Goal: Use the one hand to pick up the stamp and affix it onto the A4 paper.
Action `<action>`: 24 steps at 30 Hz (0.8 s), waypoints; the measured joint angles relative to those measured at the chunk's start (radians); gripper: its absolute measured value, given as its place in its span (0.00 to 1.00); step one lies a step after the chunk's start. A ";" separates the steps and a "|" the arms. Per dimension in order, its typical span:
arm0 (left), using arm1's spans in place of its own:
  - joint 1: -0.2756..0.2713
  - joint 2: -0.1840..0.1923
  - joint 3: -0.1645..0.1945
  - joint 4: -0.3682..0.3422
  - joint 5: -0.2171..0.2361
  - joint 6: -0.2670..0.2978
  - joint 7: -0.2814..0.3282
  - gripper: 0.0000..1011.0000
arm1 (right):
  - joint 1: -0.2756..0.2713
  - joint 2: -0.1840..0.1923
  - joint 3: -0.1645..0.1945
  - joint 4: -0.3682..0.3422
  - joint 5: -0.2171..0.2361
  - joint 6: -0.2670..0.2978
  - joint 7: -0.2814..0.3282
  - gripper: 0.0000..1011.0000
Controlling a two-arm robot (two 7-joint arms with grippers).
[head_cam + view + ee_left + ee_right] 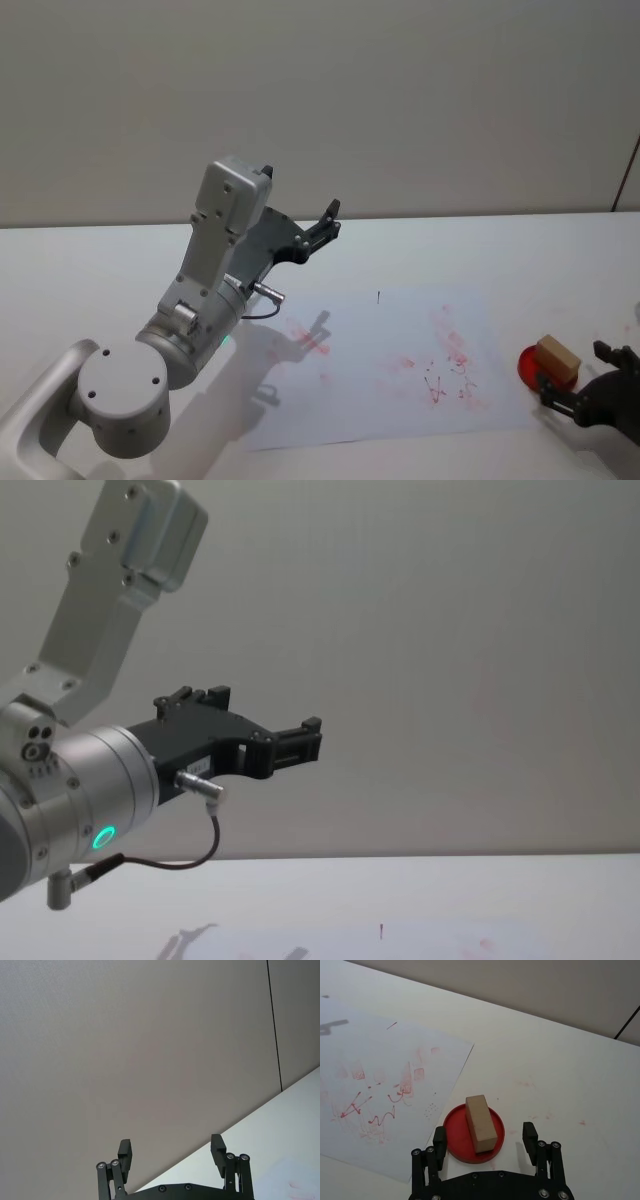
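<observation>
stamp (481, 1122): pale wood-ish block, matt | red dish (456, 1131): smooth plastic, bit shiny | A4 paper (375, 1050): thin matt sheet, inky smudges | desk (560, 1060): smooth matt white | right tool (484, 1133): matt black plastic

The head camera looks down from high up, far back. It sees the whole A4 paper (385, 365), the raised left gripper (330, 215), and the right gripper (577, 372) just beside the paper. The chest camera sits low, close to the left gripper, and looks across at the wall (480, 630) behind it. The left wrist camera peeks past its own fingers (125, 1152) at that same wall. The right wrist camera looks down from close up at the stamp (481, 1122) and paper, which the head camera sees too.
</observation>
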 joint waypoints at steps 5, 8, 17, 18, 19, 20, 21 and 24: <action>0.000 0.000 0.000 0.000 0.000 0.000 0.000 0.99 | 0.000 -0.001 -0.001 0.005 -0.002 0.007 0.003 0.81; 0.000 0.000 0.000 0.000 0.000 0.000 0.000 0.99 | 0.001 -0.002 -0.001 0.007 -0.003 0.009 0.003 0.72; 0.000 0.000 0.000 0.000 0.000 0.000 0.000 0.99 | 0.001 -0.002 -0.002 0.010 -0.004 0.015 0.005 0.47; 0.000 0.000 0.000 0.000 0.000 0.000 0.000 0.99 | 0.001 -0.002 -0.002 0.011 -0.004 0.015 0.005 0.41; 0.000 0.000 0.000 0.000 0.000 0.000 0.000 0.99 | 0.001 -0.003 -0.002 0.011 -0.004 0.016 0.005 0.39; 0.000 0.000 0.000 0.000 0.000 0.000 0.000 0.99 | 0.001 -0.003 -0.002 0.011 -0.004 0.016 0.005 0.36; 0.000 0.000 0.000 0.000 0.000 0.000 0.000 0.99 | 0.001 -0.003 -0.002 0.012 -0.005 0.016 0.005 0.33; 0.000 0.000 0.000 0.000 0.000 0.000 0.000 0.99 | 0.001 -0.003 -0.002 0.012 -0.005 0.017 0.006 0.23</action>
